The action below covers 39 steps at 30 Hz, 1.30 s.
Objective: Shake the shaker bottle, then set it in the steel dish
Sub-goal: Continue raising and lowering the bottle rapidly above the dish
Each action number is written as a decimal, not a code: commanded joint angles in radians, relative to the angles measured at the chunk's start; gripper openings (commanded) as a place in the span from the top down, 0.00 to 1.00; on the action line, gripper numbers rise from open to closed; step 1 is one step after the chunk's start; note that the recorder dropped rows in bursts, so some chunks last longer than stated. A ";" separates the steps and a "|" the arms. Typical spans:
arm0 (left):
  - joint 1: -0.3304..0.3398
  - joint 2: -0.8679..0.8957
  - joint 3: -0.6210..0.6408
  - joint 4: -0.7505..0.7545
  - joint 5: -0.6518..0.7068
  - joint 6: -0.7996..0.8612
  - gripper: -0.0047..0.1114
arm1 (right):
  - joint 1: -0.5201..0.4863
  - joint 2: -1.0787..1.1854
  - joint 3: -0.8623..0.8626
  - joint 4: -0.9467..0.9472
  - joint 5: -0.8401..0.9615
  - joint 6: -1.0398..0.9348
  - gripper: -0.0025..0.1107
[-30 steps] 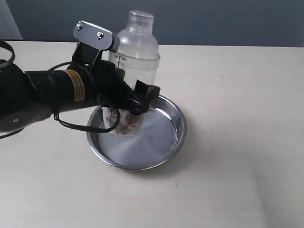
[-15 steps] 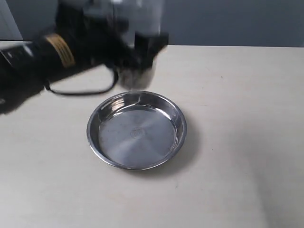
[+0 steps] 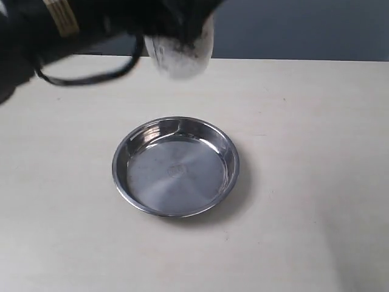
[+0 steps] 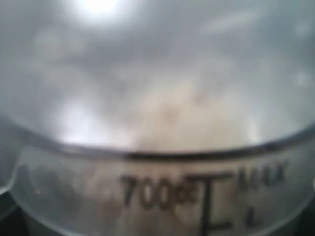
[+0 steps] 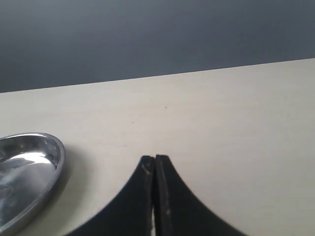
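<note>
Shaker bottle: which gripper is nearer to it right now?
Left. The left gripper holds the shaker bottle, lifted above the table beyond the steel dish. The right gripper, jaws shut, is over the table beside the dish, outside the exterior view.

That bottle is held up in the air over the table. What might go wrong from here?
The shaker bottle is motion-blurred, high over the table: if the jaws slip, it may fly off. Its top is out of frame; a loose lid might spill the contents. Lowered off-centre, it might catch the rim of the steel dish and tip.
</note>
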 commanded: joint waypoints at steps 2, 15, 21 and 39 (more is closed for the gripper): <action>0.009 0.056 0.046 -0.033 -0.089 -0.026 0.96 | 0.002 0.004 0.001 -0.003 -0.015 -0.002 0.99; 0.005 0.032 -0.003 -0.038 -0.012 0.055 0.96 | 0.002 0.004 0.001 -0.003 -0.011 -0.002 0.99; 0.033 0.210 0.144 -0.095 -0.020 -0.029 0.96 | 0.002 0.004 0.001 -0.003 -0.011 -0.002 0.99; 0.027 -0.012 0.027 -0.057 -0.085 0.069 0.96 | 0.002 0.004 0.001 -0.003 -0.017 -0.002 0.99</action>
